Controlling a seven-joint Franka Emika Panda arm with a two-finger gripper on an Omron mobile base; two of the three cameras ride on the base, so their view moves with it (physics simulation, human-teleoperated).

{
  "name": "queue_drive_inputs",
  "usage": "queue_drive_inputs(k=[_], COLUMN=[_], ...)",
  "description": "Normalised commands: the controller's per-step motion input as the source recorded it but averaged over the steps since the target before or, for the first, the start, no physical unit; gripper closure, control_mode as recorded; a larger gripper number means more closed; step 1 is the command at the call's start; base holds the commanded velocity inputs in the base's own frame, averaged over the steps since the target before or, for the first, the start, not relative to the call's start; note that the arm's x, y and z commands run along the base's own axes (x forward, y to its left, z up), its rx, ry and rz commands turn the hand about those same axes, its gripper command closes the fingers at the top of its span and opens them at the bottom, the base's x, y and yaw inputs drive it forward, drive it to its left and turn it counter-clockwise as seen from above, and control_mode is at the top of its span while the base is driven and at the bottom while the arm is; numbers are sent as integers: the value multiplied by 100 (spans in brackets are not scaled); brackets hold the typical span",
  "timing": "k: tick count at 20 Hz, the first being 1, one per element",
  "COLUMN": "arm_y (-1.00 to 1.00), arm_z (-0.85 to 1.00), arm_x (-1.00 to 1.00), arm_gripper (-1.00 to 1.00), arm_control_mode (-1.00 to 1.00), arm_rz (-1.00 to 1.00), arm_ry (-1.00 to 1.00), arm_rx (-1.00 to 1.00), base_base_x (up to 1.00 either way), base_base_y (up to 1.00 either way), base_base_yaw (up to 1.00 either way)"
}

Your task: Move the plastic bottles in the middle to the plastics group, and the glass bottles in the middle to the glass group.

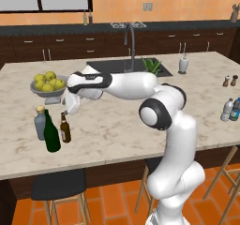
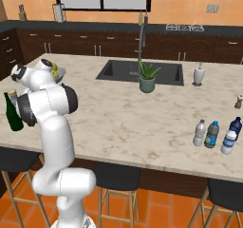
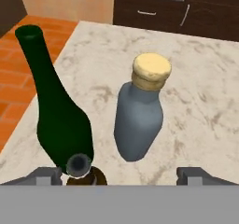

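Brown beer bottle: upright on the counter, just beside the tall green bottle, near the grey-blue stoppered bottle. My gripper: directly above its neck, fingers spread wide, gripping nothing

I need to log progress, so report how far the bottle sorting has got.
Done: the brown bottle stands on the counter beside the green bottle and the grey bottle. The plastic bottles are gathered at the far end. In hand: nothing; the gripper is open above the brown bottle. Left: apparently only pulling the arm away.
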Motion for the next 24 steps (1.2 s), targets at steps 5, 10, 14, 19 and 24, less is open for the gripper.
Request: queue_drive_inputs(k=[5, 10, 14, 19, 24], arm_y=[-76, -86, -65, -67, -78], arm_z=[11, 0, 0, 9, 13], arm_x=[0, 2, 0, -7, -41], arm_gripper=[-100, -100, -100, -100, -100], arm_control_mode=[-100, -100, -100, -100, -100], arm_rz=[-28, -45, -65, -53, -31], arm_ry=[11, 19, 18, 31, 15], arm_rx=[-3, -13, -9, -13, -5], base_base_x=[0, 0, 0, 0, 0], base_base_y=[0, 0, 0, 0, 0], base_base_yaw=[0, 0, 0, 0, 0])
